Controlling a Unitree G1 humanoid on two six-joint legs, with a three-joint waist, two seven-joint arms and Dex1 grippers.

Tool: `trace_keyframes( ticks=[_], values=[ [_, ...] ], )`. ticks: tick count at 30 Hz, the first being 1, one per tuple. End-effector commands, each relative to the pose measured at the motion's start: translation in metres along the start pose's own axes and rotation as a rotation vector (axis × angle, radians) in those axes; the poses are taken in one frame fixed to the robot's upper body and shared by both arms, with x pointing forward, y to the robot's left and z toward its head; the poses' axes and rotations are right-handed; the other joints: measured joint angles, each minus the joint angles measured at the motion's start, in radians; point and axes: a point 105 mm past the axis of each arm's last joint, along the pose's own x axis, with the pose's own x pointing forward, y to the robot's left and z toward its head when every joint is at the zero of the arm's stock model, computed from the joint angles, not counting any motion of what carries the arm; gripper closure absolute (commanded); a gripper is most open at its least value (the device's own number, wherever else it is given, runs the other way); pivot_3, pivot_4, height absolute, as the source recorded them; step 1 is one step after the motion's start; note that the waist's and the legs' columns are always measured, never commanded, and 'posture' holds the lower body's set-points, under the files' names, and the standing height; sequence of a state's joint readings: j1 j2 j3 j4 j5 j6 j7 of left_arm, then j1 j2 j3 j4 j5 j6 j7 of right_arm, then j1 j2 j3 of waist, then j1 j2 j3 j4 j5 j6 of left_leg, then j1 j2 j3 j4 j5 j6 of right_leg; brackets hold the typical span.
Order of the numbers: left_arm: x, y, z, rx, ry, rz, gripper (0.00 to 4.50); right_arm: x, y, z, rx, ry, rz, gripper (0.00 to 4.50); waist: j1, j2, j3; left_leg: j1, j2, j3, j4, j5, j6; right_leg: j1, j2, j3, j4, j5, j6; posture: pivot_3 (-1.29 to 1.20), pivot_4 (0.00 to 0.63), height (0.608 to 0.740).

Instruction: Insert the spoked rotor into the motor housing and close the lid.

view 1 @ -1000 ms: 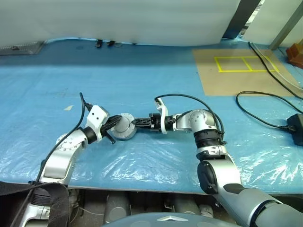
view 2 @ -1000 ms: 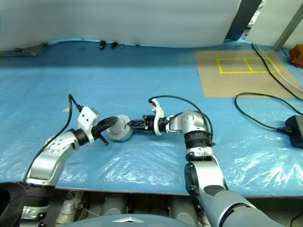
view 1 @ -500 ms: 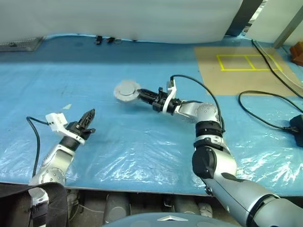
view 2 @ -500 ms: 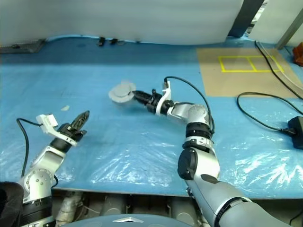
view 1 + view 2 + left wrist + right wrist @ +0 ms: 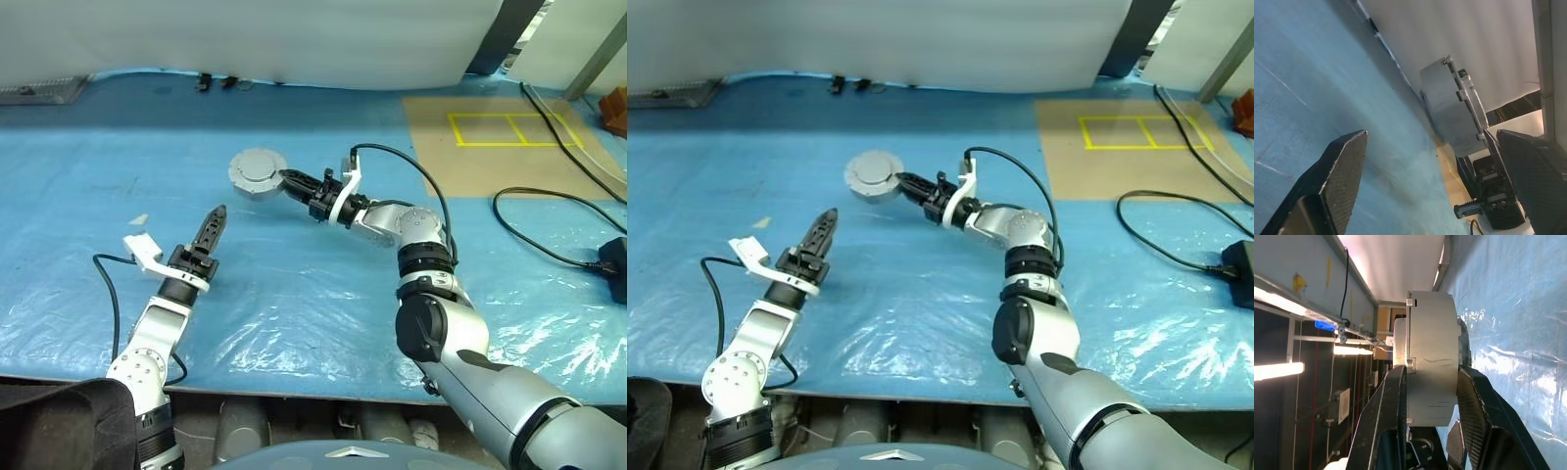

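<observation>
your right gripper (image 5: 286, 177) pinches the round grey metal motor housing (image 5: 255, 172) above the blue sheet (image 5: 294, 294). your left gripper (image 5: 214, 223) hangs wide open and empty, well apart from it.

The motor housing (image 5: 257, 173) looks like matt grey metal, smooth on its round face and side wall. A glossy, crinkled blue plastic sheet (image 5: 294, 304) covers the table. The left gripper's fingers (image 5: 1337, 171) have a finely textured black surface. The brown board (image 5: 490, 147) looks matt, like cardboard.
</observation>
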State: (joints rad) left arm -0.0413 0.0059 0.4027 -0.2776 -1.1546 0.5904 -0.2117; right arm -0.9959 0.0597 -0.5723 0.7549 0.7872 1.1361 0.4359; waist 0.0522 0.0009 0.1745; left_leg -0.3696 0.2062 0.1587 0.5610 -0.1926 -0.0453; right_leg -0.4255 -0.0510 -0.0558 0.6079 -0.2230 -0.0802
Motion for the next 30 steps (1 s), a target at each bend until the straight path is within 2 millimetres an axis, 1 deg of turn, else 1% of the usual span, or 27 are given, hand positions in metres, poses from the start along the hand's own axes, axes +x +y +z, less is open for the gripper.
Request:
trace_keyframes(
  ticks=[1, 7, 12, 16, 18, 19, 20, 23, 24, 25, 30],
  values=[
    [0.008, -0.014, 0.001, -0.043, -0.013, -0.059, 0.05, 0.008, 0.033, -0.005, -0.034, 0.04, 0.149, 3.42, 0.0, 0.0, 0.0, 0.0, 0.0, 0.0, 0.0, 0.0, 0.0, 0.0, 0.0, 0.0, 0.0, 0.0, 0.0, 0.0, 0.15, 0.74],
    [0.021, -0.02, -0.002, -0.088, -0.012, -0.09, 0.05, 0.011, 0.035, -0.022, -0.042, 0.106, 0.168, 3.42, 0.002, 0.0, 0.0, 0.0, 0.0, 0.0, 0.001, 0.0, 0.0, 0.0, 0.0, 0.0, 0.001, 0.0, -0.001, 0.0, 0.15, 0.74],
    [0.026, -0.022, 0.0, -0.116, -0.037, -0.108, 0.05, 0.011, 0.033, -0.03, -0.037, 0.122, 0.169, 3.42, 0.013, 0.0, 0.0, 0.0, 0.0, 0.0, 0.001, 0.0, 0.001, 0.0, 0.0, 0.0, 0.001, 0.001, 0.001, 0.0, 0.15, 0.74],
    [0.035, -0.026, 0.004, -0.128, -0.061, -0.126, 0.05, 0.01, 0.03, -0.035, -0.042, 0.14, 0.155, 3.42, 0.018, 0.0, 0.0, 0.0, 0.0, 0.0, 0.002, 0.0, 0.0, 0.0, 0.0, 0.0, 0.001, 0.001, 0.002, 0.0, 0.15, 0.74],
    [0.038, -0.025, 0.004, -0.123, -0.07, -0.117, 0.05, 0.011, 0.03, -0.036, -0.044, 0.143, 0.151, 3.42, 0.018, 0.0, 0.0, 0.0, 0.0, 0.0, 0.002, 0.0, 0.0, 0.0, 0.0, 0.0, 0.002, 0.002, 0.002, 0.0, 0.15, 0.74],
    [0.038, -0.025, 0.003, -0.113, -0.063, -0.122, 0.42, 0.011, 0.029, -0.036, -0.045, 0.142, 0.149, 3.42, 0.018, 0.0, 0.0, 0.0, 0.0, 0.0, 0.002, 0.0, 0.0, 0.0, 0.0, 0.0, 0.002, 0.002, 0.003, 0.0, 0.15, 0.74],
    [0.038, -0.026, 0.001, -0.1, -0.052, -0.129, 0.6, 0.011, 0.029, -0.036, -0.045, 0.141, 0.148, 3.42, 0.017, 0.0, 0.0, 0.0, 0.0, 0.0, 0.002, 0.0, 0.0, 0.0, 0.0, 0.0, 0.002, 0.002, 0.003, 0.0, 0.15, 0.74],
    [0.038, -0.028, -0.007, -0.107, -0.01, -0.145, 1.61, 0.011, 0.028, -0.037, -0.046, 0.139, 0.145, 3.42, 0.018, 0.0, 0.0, 0.0, 0.0, 0.0, 0.002, 0.0, 0.0, 0.0, 0.0, 0.0, 0.002, 0.002, 0.003, 0.0, 0.15, 0.74],
    [0.038, -0.029, -0.01, -0.115, 0.002, -0.15, 1.75, 0.012, 0.029, -0.037, -0.047, 0.139, 0.145, 3.42, 0.018, 0.0, 0.0, 0.0, 0.0, 0.0, 0.002, 0.0, 0.0, 0.0, 0.0, 0.0, 0.002, 0.002, 0.003, 0.0, 0.15, 0.74],
    [0.038, -0.03, -0.011, -0.121, 0.01, -0.154, 1.78, 0.012, 0.029, -0.037, -0.048, 0.138, 0.146, 3.42, 0.018, 0.0, 0.0, 0.0, 0.0, 0.0, 0.002, 0.0, 0.0, 0.0, 0.0, 0.0, 0.002, 0.002, 0.003, 0.0, 0.15, 0.74],
    [0.041, -0.032, -0.022, -0.127, 0.055, -0.148, 1.79, 0.014, 0.032, -0.036, -0.053, 0.13, 0.153, 3.42, 0.018, 0.0, 0.0, 0.0, 0.0, -0.001, 0.002, 0.0, 0.0, 0.0, 0.0, 0.0, 0.002, 0.002, 0.003, 0.0, 0.15, 0.74]
  ],
)
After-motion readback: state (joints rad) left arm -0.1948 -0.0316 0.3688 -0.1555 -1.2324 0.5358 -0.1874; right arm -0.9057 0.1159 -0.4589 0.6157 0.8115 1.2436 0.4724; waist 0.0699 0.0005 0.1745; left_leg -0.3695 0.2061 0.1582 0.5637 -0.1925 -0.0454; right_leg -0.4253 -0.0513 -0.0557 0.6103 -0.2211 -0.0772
